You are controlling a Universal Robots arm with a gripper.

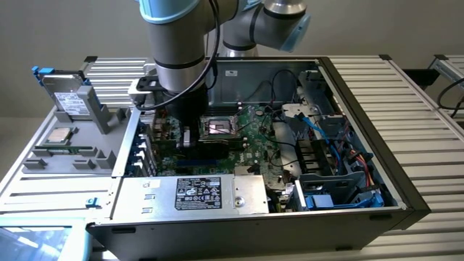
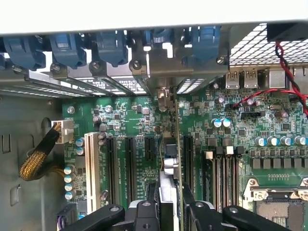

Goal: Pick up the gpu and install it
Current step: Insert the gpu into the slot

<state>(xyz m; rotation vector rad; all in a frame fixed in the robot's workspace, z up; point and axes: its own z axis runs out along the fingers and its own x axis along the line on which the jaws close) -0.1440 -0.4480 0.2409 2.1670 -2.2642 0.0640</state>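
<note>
**Gripper clenched on card above the expansion slots**

Black fingers of the gripper are nearest the wrist camera. They are clamped on both faces of the gpu, which stands on edge between them.

The card runs away from the fingers across the green motherboard. Its far end reaches the rear slot openings, under a row of blue latches. Black expansion slots run along both sides of the card, and its lower edge is down among them. Whether it is fully seated cannot be told.

In the exterior view the arm comes down from the top of the frame, left of centre, into the open computer case. The gripper is low over the board, just left of the processor socket.

A silver power supply with a black label sits in the lower middle of the frame, inside the case's near wall.

Outside the case, at the upper left of the frame, a hard drive stands upright in a grey tray, well apart from the gripper.
</note>
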